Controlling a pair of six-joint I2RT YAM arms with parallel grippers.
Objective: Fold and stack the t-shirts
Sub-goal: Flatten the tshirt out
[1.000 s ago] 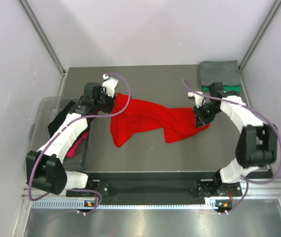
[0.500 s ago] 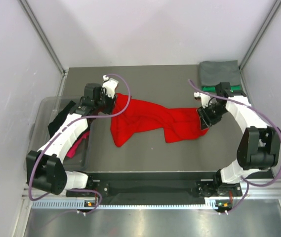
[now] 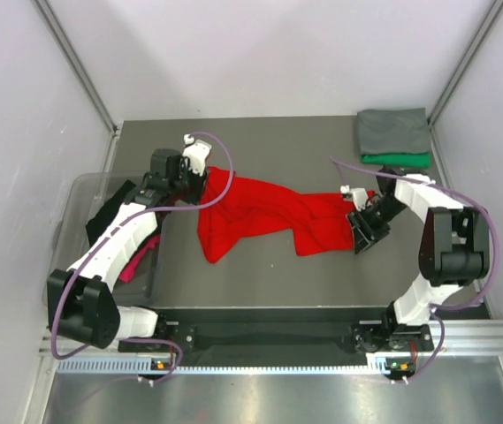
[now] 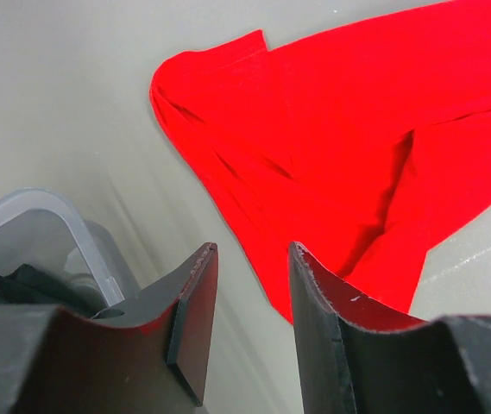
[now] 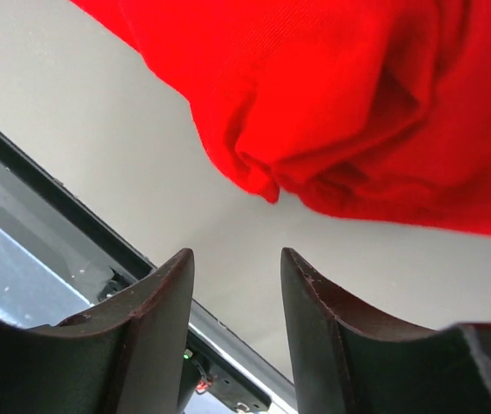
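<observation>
T-shirt (image 3: 260,212) crumpled on table (image 3: 260,276), right tool (image 3: 362,233) spread beside its right edge

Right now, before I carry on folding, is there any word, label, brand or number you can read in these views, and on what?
No text can be read in any view.
Red t-shirt: plain cloth, no print or tag showing.
Grey t-shirt and green t-shirt: plain, no label showing.
Plastic tub: no sticker or marking visible.
Arms: no legible marking.
</observation>
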